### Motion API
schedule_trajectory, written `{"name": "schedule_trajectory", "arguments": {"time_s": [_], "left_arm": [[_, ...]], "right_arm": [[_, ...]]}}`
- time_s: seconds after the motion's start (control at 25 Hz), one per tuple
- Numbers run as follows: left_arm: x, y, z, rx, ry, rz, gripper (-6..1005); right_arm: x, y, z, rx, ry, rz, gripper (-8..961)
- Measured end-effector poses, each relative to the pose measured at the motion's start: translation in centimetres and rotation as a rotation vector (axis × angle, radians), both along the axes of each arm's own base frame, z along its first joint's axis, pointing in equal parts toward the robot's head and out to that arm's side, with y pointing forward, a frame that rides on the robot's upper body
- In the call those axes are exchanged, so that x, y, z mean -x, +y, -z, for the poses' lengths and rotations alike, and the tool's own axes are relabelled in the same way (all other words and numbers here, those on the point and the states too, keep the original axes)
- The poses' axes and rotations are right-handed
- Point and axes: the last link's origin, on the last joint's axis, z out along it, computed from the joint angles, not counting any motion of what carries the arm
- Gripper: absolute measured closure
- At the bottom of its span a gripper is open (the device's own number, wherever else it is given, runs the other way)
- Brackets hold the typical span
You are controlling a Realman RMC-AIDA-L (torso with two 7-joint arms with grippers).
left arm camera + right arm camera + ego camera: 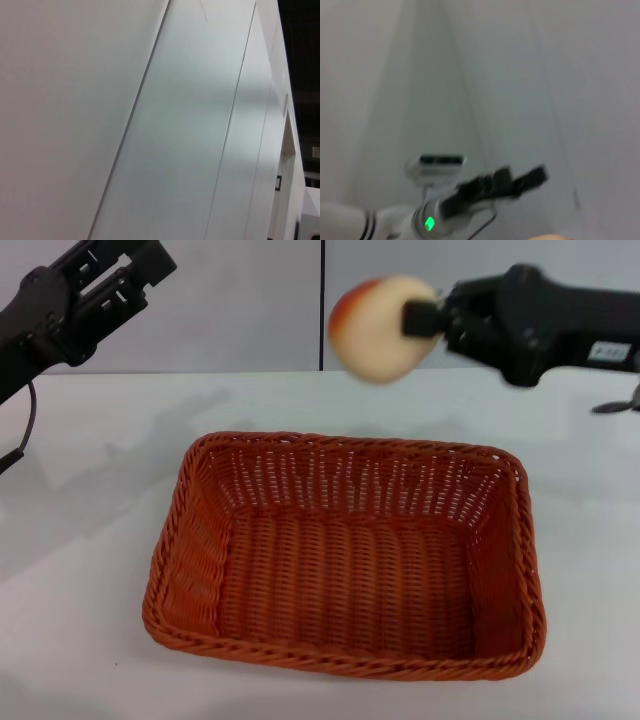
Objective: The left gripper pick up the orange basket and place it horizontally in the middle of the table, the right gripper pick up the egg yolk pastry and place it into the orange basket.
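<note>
The white table (90, 540) fills most of the head view and ends at a grey wall (250, 310) with one dark vertical seam. Near the middle of the table sits the orange basket (345, 575), lying flat with its long side across the view and its braided rim unbroken all round; its woven floor is bare.

The right gripper (425, 317) comes in from the right edge, raised in front of the wall beyond the basket's far rim. Its claw is closed on the egg yolk pastry (382, 328), which hangs in the air clear of the basket; the pastry is blurred, pale with a reddish edge on one side, and it hides part of the claw. Below that arm something small and dark shows at the right edge, too small to name.

The left gripper (150, 262) is up in the top left corner, well apart from the basket, cut off by the frame edge; I cannot tell how its claw stands. In the right wrist view it (495, 187) shows as a dark blur with a green light (428, 223) behind it.

The left wrist view shows wall panels and, at the right, an opening and the dark room beyond.
</note>
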Motion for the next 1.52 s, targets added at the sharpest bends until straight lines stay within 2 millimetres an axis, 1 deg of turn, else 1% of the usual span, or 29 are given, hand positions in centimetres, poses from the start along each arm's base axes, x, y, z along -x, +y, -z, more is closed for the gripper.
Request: {"name": "schedule_trajectory", "arguments": {"time_s": [0.08, 0.12, 0.28, 0.44, 0.56, 0.68, 0.72, 0.76, 0.8, 0.84, 0.88, 0.92, 0.96, 1.0, 1.04, 1.08, 1.12, 1.16, 1.2, 1.24, 1.28, 1.32, 1.36, 1.44, 1.48, 1.52], "left_arm": [[-0.1, 0.1, 0.0, 0.000, 0.000, 0.004, 325], [-0.2, 0.2, 0.0, 0.000, 0.001, 0.006, 325], [-0.2, 0.2, 0.0, 0.000, 0.002, 0.007, 326], [-0.2, 0.2, -0.1, 0.000, 0.003, 0.008, 325], [-0.2, 0.2, -0.1, 0.000, 0.003, 0.008, 325], [-0.1, 0.2, -0.2, -0.004, 0.002, 0.004, 325], [0.0, 0.1, -0.2, -0.007, 0.000, 0.000, 325], [0.0, 0.1, -0.2, -0.007, 0.000, 0.000, 325], [0.1, 0.1, -0.3, -0.011, -0.001, -0.003, 325], [0.1, 0.1, -0.4, -0.015, -0.002, -0.005, 326], [0.2, 0.1, -0.5, -0.026, -0.005, -0.010, 326], [0.3, 0.2, -0.8, -0.043, -0.009, -0.016, 326], [0.5, 0.2, -1.0, -0.060, -0.014, -0.021, 326], [0.5, 0.2, -1.0, -0.060, -0.014, -0.021, 326], [0.5, 0.2, -1.0, -0.060, -0.014, -0.021, 326], [0.5, 0.2, -1.0, -0.060, -0.014, -0.021, 326], [1.0, 0.1, -1.7, -0.137, -0.045, -0.048, 326], [1.8, -0.2, -2.1, -0.222, -0.082, -0.085, 325], [1.8, -0.2, -2.1, -0.222, -0.082, -0.085, 325], [1.8, -0.2, -2.1, -0.222, -0.082, -0.085, 325], [2.5, -0.4, -2.3, -0.295, -0.103, -0.119, 324], [2.5, -0.4, -2.3, -0.295, -0.103, -0.119, 325], [4.7, -1.2, -3.2, -0.508, -0.127, -0.235, 327], [5.8, -1.6, -3.5, -0.603, -0.143, -0.306, 329], [5.8, -1.6, -3.5, -0.603, -0.143, -0.306, 331], [6.5, -1.9, -3.7, -0.680, -0.134, -0.351, 332]], "right_arm": [[0.0, -0.1, 1.0, 0.036, -0.030, -0.011, 917], [-0.1, -0.2, 1.9, 0.064, -0.059, -0.011, 907], [-0.2, -0.2, 2.3, 0.084, -0.066, 0.002, 866], [-0.7, -0.3, 2.1, 0.072, -0.054, 0.020, 754], [-1.2, -0.3, 1.5, 0.046, -0.040, 0.036, 675], [-2.0, -0.4, 0.7, 0.007, -0.017, 0.053, 607], [-2.6, -0.6, 0.1, -0.027, 0.002, 0.054, 584], [-2.6, -0.6, 0.1, -0.027, 0.002, 0.054, 561], [-3.5, -1.1, -0.7, -0.082, 0.039, 0.059, 538], [-3.5, -1.1, -0.7, -0.082, 0.039, 0.059, 516], [-4.1, -1.4, -1.2, -0.122, 0.061, 0.062, 493], [-5.2, -1.9, -2.0, -0.198, 0.094, 0.065, 470], [-5.2, -1.9, -2.0, -0.198, 0.094, 0.065, 391], [-6.9, -2.6, -2.8, -0.303, 0.136, 0.095, 313], [-6.9, -2.6, -2.8, -0.303, 0.136, 0.095, 313], [-8.1, -3.1, -3.4, -0.374, 0.165, 0.122, 313], [-10.1, -3.9, -4.1, -0.494, 0.230, 0.176, 313], [-12.6, -5.2, -4.9, -0.648, 0.307, 0.250, 313], [-12.6, -5.2, -4.9, -0.648, 0.307, 0.250, 313], [-13.7, -5.9, -5.3, -0.726, 0.336, 0.286, 313], [-15.6, -7.4, -5.8, -0.873, 0.372, 0.343, 313], [-15.6, -7.4, -5.8, -0.873, 0.372, 0.343, 313], [-16.5, -8.1, -6.0, -0.950, 0.387, 0.377, 313], [-18.0, -9.5, -6.2, -1.101, 0.410, 0.443, 313], [-18.0, -9.5, -6.2, -1.101, 0.410, 0.443, 313], [-19.2, -10.9, -6.1, -1.267, 0.416, 0.515, 313]]}}
